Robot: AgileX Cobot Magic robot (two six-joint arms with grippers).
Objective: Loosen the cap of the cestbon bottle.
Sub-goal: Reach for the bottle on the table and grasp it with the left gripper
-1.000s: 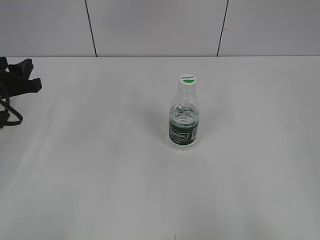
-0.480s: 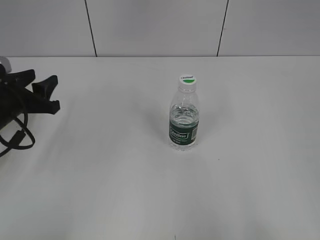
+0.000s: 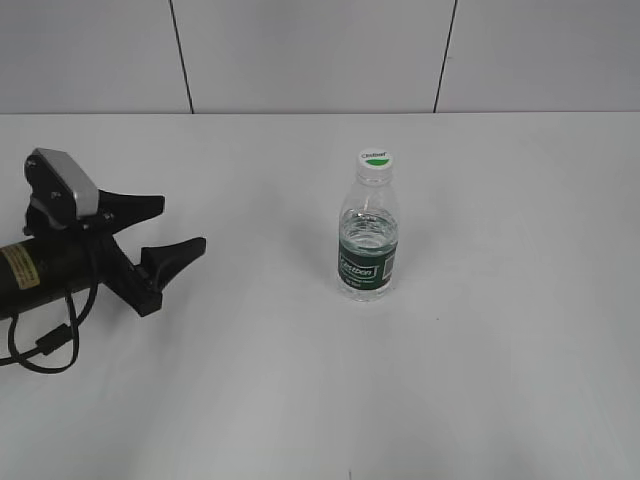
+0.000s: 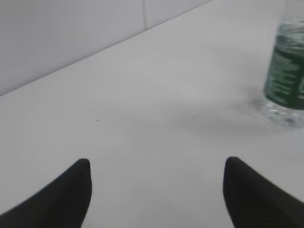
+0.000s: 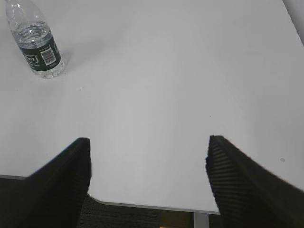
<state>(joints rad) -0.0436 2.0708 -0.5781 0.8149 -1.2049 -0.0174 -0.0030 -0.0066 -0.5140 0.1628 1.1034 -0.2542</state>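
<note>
The cestbon bottle (image 3: 368, 245) stands upright near the middle of the white table, clear with a dark green label. Its white cap (image 3: 376, 159) with a green mark sits on the neck. My left gripper (image 3: 183, 224) is at the left of the exterior view, open and empty, its fingers pointing toward the bottle from well to its left. In the left wrist view the bottle (image 4: 286, 85) shows at the right edge, ahead of the open left gripper (image 4: 156, 164). The right gripper (image 5: 148, 142) is open and empty over the table's near edge, far from the bottle (image 5: 39, 45).
The white table (image 3: 300, 380) meets a grey panelled wall (image 3: 300, 50) at the back. A black cable (image 3: 45, 345) loops under the left arm. The table's front edge (image 5: 142, 205) shows in the right wrist view, with dark floor below.
My left arm has come in from the left edge toward the bottle, and its fingers have spread wider. The bottle has not moved.
</note>
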